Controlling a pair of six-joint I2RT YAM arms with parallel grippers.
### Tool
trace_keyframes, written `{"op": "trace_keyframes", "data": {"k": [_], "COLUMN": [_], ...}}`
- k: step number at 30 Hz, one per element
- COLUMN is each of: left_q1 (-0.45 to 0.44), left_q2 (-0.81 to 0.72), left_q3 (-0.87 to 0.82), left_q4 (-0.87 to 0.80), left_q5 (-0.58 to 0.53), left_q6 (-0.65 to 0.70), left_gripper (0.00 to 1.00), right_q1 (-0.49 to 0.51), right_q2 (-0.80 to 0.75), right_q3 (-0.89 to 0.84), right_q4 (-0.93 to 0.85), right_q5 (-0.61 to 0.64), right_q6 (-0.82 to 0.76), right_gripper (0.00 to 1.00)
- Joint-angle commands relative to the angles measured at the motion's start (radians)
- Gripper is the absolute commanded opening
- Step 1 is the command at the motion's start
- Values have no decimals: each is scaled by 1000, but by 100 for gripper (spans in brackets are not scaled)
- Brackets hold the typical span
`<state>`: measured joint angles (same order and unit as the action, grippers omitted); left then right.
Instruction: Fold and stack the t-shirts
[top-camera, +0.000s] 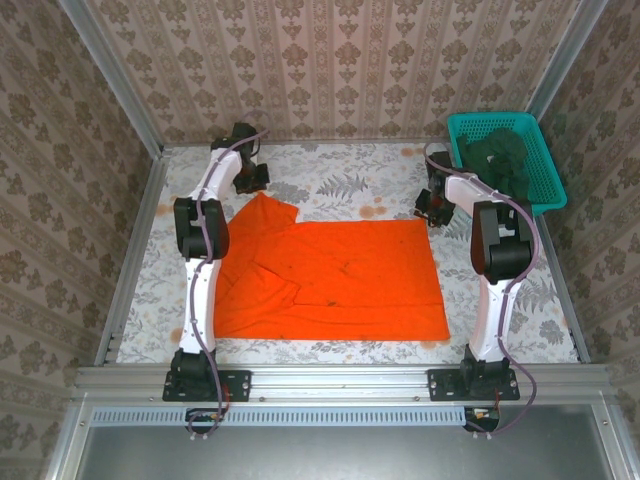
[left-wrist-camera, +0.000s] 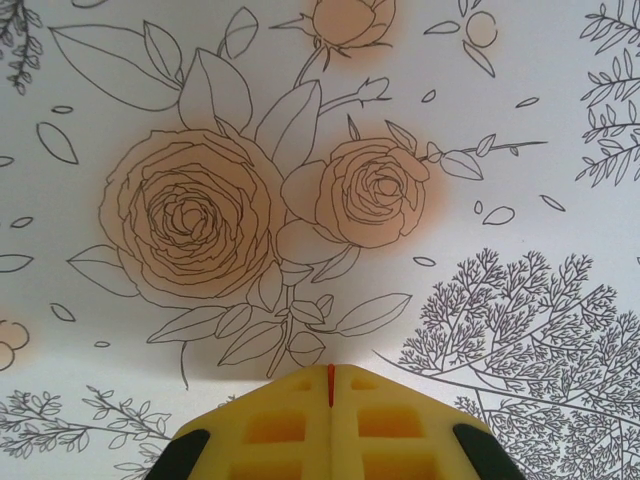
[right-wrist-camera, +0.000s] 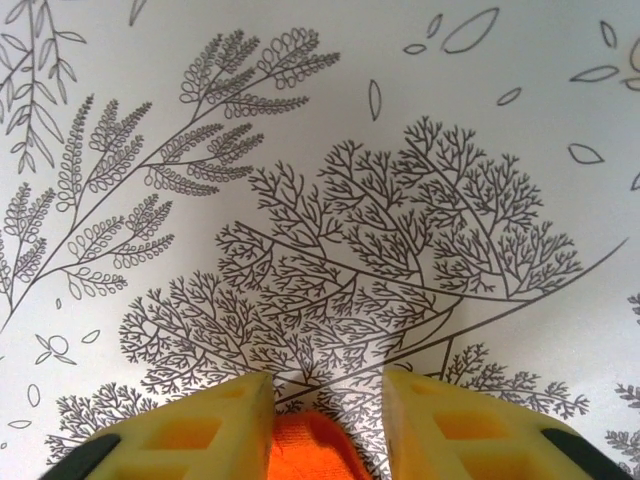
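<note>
The bright orange t-shirt lies spread flat in the middle of the table, one sleeve folded over near its left side. My left gripper is at the shirt's far left corner. In the left wrist view its yellow fingers are pressed together with a thin sliver of orange fabric pinched between them. My right gripper is at the far right corner. Its yellow fingers stand apart, with a bump of orange cloth between them, touching the left finger. Dark green t-shirts lie bunched in the basket.
The teal mesh basket sits at the back right corner, just beyond the right arm. A floral cloth covers the table, and patterned walls with metal rails enclose it on three sides. Bare cloth shows behind the shirt.
</note>
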<state>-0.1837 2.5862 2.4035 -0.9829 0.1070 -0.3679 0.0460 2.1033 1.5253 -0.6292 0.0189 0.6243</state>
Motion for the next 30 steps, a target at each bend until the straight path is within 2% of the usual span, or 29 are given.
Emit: {"op": "trace_keyframes", "data": {"k": [1,15,30], "left_q1": [2,-1,-3], "left_q2": [-52,-67,-68], "left_q3": [-4,-7,-8], "left_q4": [1,-1,1], "left_q5": [-19,-31,-31], "left_q6": [32,46,50], "left_gripper": [0,0,0], "right_q1": [0,7,18], "right_q2": [37,33,-21], "right_q3": [20,13,-43], "right_q4": [3,29,64], "right_q5": [-15,-50,-48], "right_q6": [-2,-26,4], "right_gripper": [32,29,31]}}
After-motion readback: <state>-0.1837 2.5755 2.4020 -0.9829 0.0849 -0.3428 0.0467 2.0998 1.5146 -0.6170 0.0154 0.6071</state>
